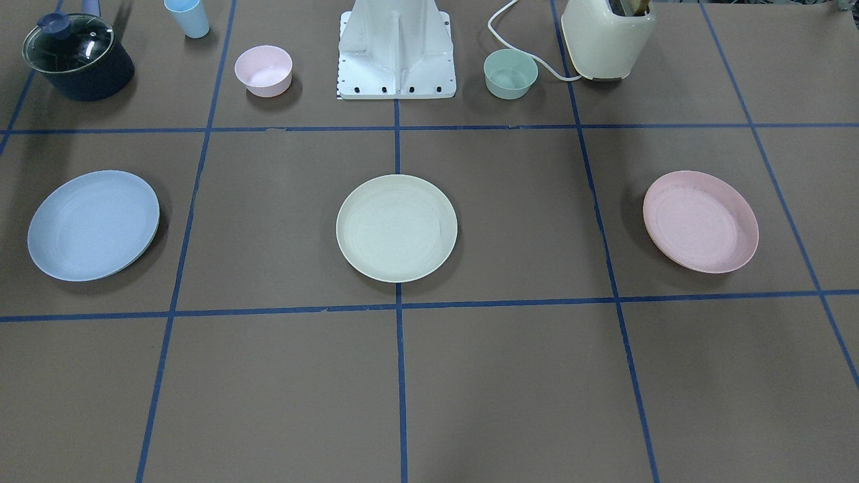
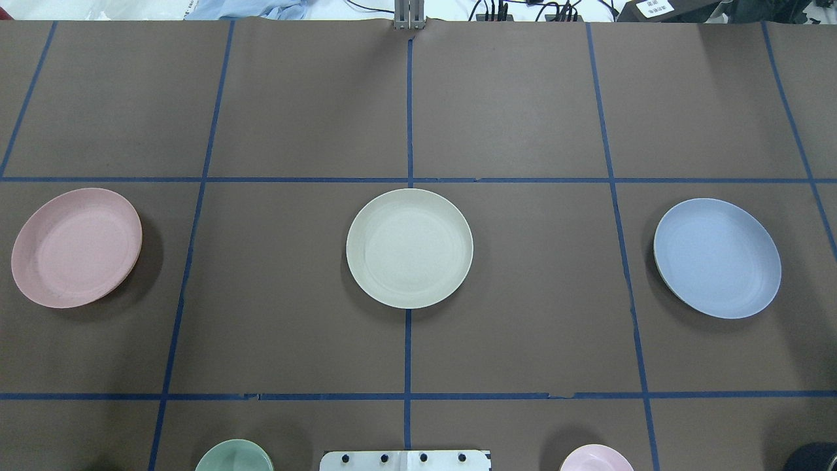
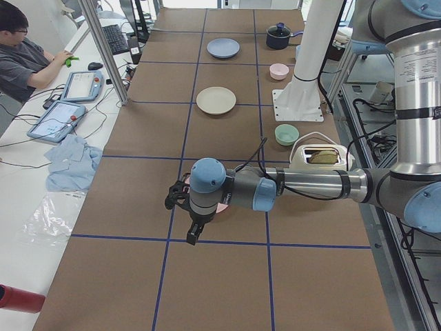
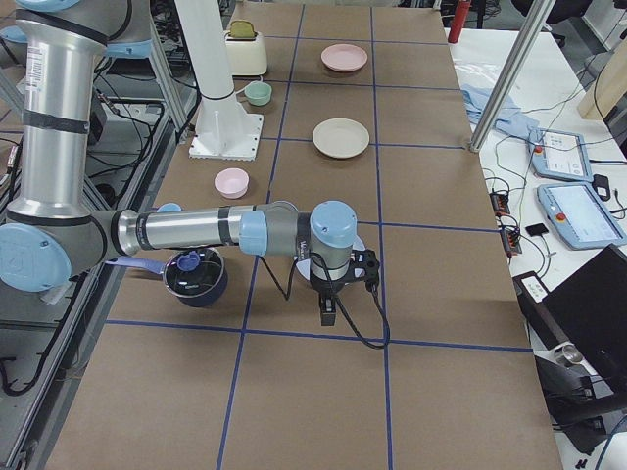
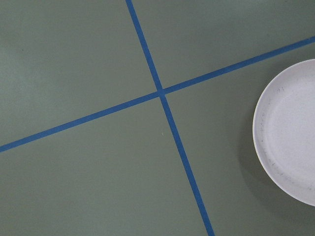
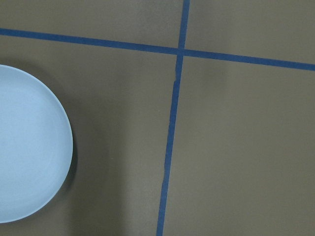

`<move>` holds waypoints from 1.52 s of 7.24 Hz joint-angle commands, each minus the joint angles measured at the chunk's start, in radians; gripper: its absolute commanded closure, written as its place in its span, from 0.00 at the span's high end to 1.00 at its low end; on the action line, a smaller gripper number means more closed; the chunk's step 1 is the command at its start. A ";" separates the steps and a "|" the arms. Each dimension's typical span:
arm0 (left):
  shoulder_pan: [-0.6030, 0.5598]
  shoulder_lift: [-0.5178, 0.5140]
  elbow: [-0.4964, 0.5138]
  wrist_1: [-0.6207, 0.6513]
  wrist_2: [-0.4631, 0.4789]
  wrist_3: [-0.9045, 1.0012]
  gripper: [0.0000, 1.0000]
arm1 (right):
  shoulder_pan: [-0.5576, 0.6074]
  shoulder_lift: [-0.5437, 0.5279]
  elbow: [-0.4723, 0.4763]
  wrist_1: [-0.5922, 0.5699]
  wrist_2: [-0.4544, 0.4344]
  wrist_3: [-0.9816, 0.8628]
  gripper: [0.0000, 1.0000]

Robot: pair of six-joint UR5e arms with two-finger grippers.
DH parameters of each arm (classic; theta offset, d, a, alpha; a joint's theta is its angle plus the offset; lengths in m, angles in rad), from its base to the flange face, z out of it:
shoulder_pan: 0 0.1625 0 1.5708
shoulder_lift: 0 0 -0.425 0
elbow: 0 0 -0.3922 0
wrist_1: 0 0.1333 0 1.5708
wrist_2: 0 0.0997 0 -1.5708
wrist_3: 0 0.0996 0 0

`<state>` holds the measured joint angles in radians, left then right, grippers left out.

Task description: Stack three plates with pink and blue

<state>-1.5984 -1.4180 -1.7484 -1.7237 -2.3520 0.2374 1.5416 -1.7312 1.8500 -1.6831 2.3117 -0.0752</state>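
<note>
Pink plate point(image 5: 290, 132) lies by my left fingers point(image 3: 192, 233), blue plate point(image 6: 29, 147) by my right fingers point(image 4: 326, 311), cream plate point(image 2: 409, 248) between on the counter point(image 2: 294, 314); apart or together, I cannot tell.

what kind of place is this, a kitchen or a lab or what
Most likely a robotics lab, not a kitchen: the table is papered brown with a blue tape grid, an operator sits at a side bench with teach pendants, and a robot arm reaches over it.

Left arm point(image 3: 317, 185) and right arm point(image 4: 186, 230) extend level.
</note>
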 commanded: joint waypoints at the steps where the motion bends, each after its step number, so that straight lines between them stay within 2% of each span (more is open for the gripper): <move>1: 0.000 0.001 -0.002 -0.046 0.000 -0.001 1.00 | 0.000 0.002 0.000 0.000 0.000 0.002 1.00; 5: -0.002 -0.022 -0.006 -0.137 -0.003 -0.051 1.00 | 0.000 0.031 0.060 0.000 0.003 0.000 1.00; 6: 0.000 -0.068 -0.023 -0.142 0.008 -0.053 1.00 | -0.002 0.091 0.063 0.008 0.003 0.012 1.00; 7: 0.000 -0.158 -0.025 -0.177 0.017 -0.055 1.00 | 0.000 0.116 0.060 0.034 0.000 0.012 1.00; 9: 0.000 -0.200 -0.020 -0.295 0.014 -0.059 1.00 | 0.000 0.114 0.045 0.162 0.006 0.031 1.00; 10: 0.000 -0.200 -0.029 -0.310 0.007 -0.201 1.00 | -0.002 0.114 0.046 0.167 0.030 0.078 1.00; 11: 0.039 -0.188 -0.025 -0.389 0.008 -0.258 1.00 | -0.002 0.110 0.051 0.231 0.037 0.107 1.00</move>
<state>-1.5892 -1.6107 -1.7744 -2.0405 -2.3424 0.0661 1.5406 -1.6185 1.8977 -1.5114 2.3357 -0.0073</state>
